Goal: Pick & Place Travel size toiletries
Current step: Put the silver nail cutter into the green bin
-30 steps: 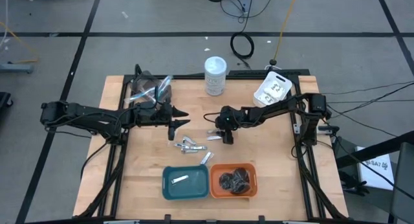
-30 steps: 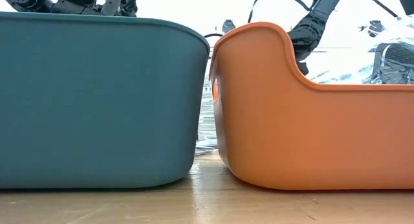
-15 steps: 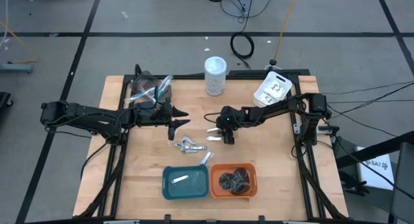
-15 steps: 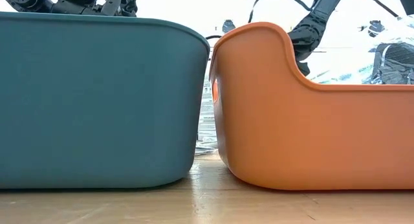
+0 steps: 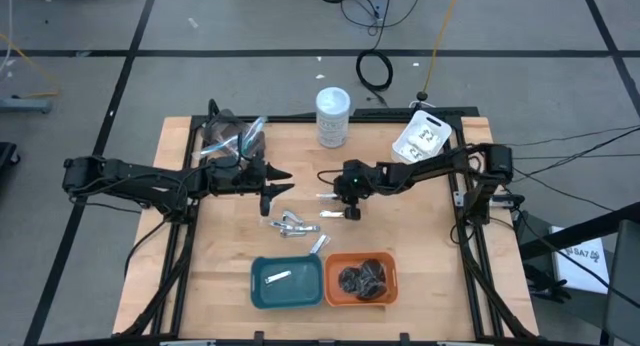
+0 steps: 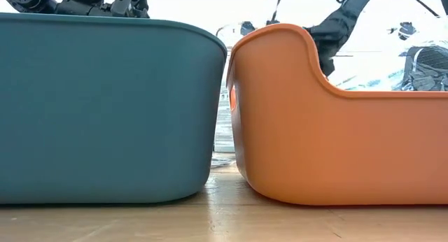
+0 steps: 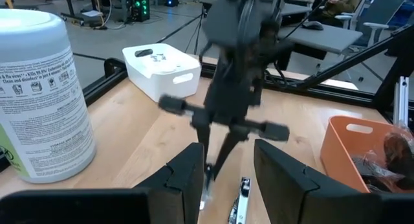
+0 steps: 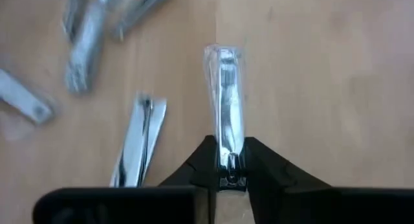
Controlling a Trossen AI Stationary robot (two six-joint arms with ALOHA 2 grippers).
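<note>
Gripping a wrapped silver clipper (image 8: 225,114) by its near end, right gripper (image 8: 228,160) over mid-table, fingers pinched tight on it, clipper jutting out ahead over bare wood. Seen from above as a slim pale sliver (image 5: 327,197) at the right gripper (image 5: 336,198), just right of table centre. Lying loose near it: more silver clippers (image 8: 141,142), one just beside the held piece, others (image 8: 84,39) clustered farther left; from above, that heap (image 5: 290,224) sits left of the right gripper, with one more piece (image 5: 319,244) nearer the trays. Resting in the teal tray (image 5: 258,291) at the near edge, one pale piece (image 5: 278,276); in the orange tray (image 5: 388,283) beside it, dark bundles (image 5: 362,278). Hovering left of centre, left gripper (image 5: 276,189), fingers (image 7: 184,179) parted and holding nothing, pointing toward the right arm. Standing at the far edge, white-lidded jar (image 5: 333,116); to its right, white bin (image 5: 424,136); at the far left corner, clear wrapped pile (image 5: 228,138). Filling the low view, teal and orange tray walls, touching or nearly so.
</note>
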